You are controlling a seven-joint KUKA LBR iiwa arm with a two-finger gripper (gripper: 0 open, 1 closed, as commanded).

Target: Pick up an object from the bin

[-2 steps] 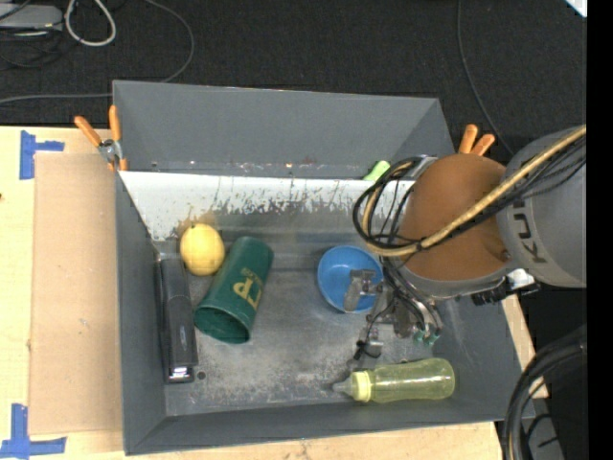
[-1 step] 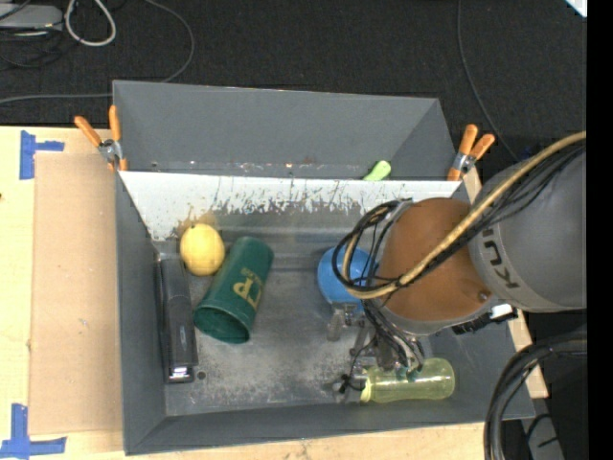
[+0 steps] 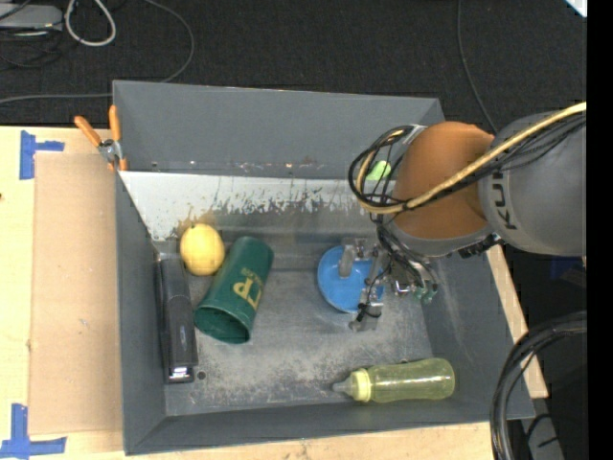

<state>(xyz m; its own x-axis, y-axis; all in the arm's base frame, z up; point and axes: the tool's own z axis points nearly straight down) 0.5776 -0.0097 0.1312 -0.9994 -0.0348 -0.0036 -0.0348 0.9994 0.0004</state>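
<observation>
While the hand (image 3: 369,287) hangs over the right edge of the blue round object (image 3: 337,281) at centre-right of the frame, spread or pressed together I cannot tell, a sound grasp likely means straddling that rim squarely, clear of the baby bottle (image 3: 397,383) below.

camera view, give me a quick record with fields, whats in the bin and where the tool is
bin: grey metal, five loose things, none heaped
tool: reaching in from the right, down at the right edge of the blue round thing
blue round thing: centre-right of the floor
yellow lemon: back left, beside the green cup
green cup: on its side, mouth toward the front
black bar: along the left wall
yellowish bottle: on its side, front right
</observation>
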